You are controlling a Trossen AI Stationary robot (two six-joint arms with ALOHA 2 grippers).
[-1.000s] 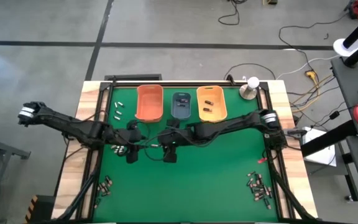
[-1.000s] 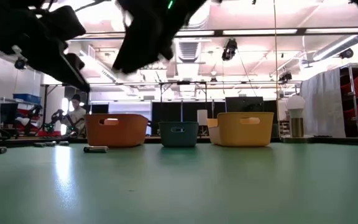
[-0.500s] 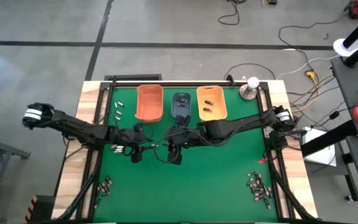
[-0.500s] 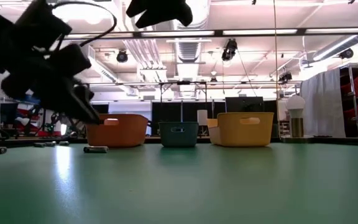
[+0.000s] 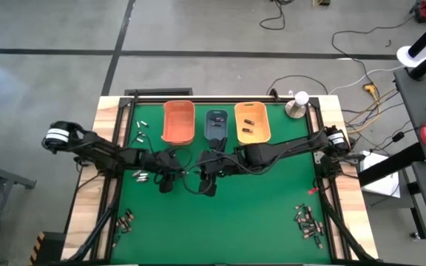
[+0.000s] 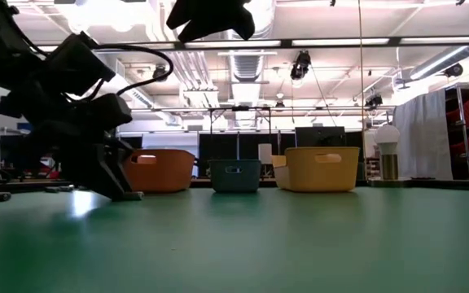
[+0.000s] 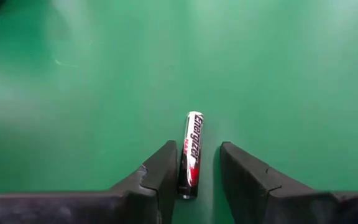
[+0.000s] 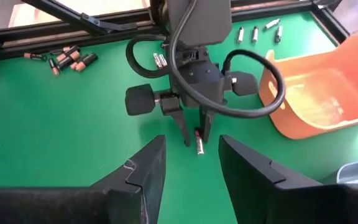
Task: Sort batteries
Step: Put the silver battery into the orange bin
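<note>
Down on the green worktop (image 5: 257, 214) in front of the orange bin (image 5: 177, 122), my left claw (image 7: 194, 177) has dropped to straddle an Energizer battery (image 7: 191, 154), fingers apart, ready to pinch, while my right claw (image 8: 191, 163) hovers open just beside.

1. The high view is evenly lit and sharp, and the green mat (image 5: 257, 214) shows only faint shadows under the arms.
2. In the low view, ceiling strip lights (image 6: 340, 42) glare white; the near arm (image 6: 63, 106) is a dark, backlit silhouette.
3. A pale sheen lies on the mat in the low view near its left side.
4. In the left wrist view, the battery (image 7: 191, 152) is crisp while the mat's far corners blur softly.
</note>
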